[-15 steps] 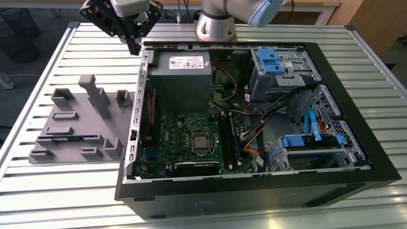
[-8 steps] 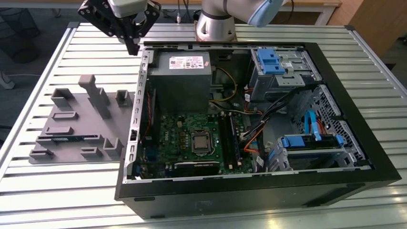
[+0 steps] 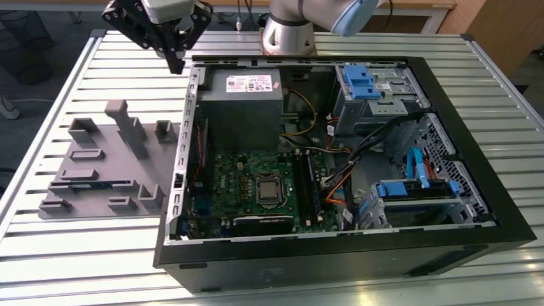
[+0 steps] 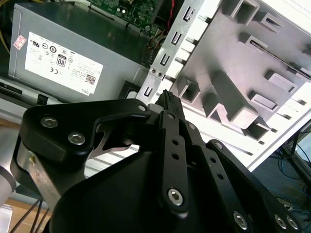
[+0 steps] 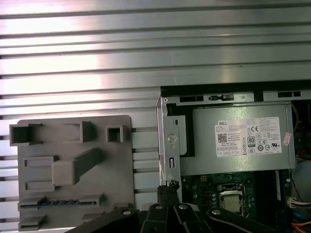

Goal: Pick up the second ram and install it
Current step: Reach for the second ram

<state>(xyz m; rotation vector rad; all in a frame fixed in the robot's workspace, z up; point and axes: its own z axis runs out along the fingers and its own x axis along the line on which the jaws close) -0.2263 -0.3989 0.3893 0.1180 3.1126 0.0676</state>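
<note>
The second ram (image 3: pixel 89 185) is a thin blue-green stick lying in a long slot of the grey holder tray (image 3: pixel 127 213), on the exterior view's left; the first wrist view shows the ram (image 5: pixel 60 202) in the tray (image 5: pixel 121 160) too. My gripper (image 3: pixel 177 64) hangs above the table by the case's back corner, well apart from the ram. Its fingers are shut with nothing between them, and the closed gripper (image 4: pixel 167 97) is seen in the second wrist view. The green motherboard (image 3: pixel 229 185) with its black slot strips (image 3: pixel 307 188) lies inside the open case.
The open black computer case (image 3: pixel 476 236) fills the table's middle and the exterior view's right. A grey power supply (image 3: pixel 242 108) sits at its back, with drive cages (image 3: pixel 374 89) and loose cables (image 3: pixel 340 172) beside it. The arm's base (image 3: pixel 287 35) stands behind the case.
</note>
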